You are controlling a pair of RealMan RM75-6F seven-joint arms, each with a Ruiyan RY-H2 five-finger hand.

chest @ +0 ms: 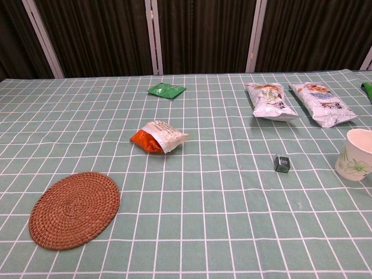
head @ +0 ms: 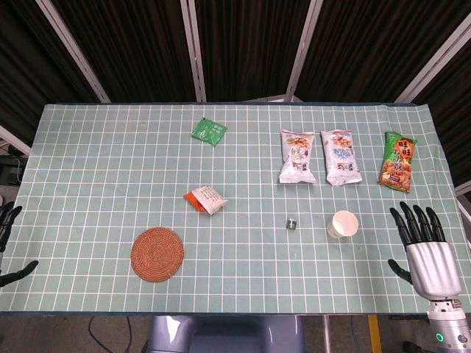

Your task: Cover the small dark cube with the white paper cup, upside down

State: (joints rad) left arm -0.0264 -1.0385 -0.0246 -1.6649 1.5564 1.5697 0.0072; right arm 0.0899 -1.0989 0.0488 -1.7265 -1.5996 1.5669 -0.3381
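Note:
A small dark cube [head: 291,223] [chest: 282,164] sits on the green checked tablecloth, right of centre. The white paper cup [head: 343,224] [chest: 355,154] stands upright, mouth up, a short way to the cube's right. My right hand [head: 423,245] hovers at the table's right front corner, fingers spread, holding nothing, well right of the cup. Only the dark fingertips of my left hand [head: 9,239] show at the far left edge of the head view, spread and holding nothing. The chest view shows neither hand.
A round woven coaster [head: 157,254] [chest: 74,209] lies front left. An orange-and-white snack packet [head: 205,199] [chest: 158,137] lies mid-table, a green sachet [head: 209,132] [chest: 166,90] behind it. Two white snack bags [head: 298,156] [head: 341,157] and a green-orange bag [head: 397,162] lie back right.

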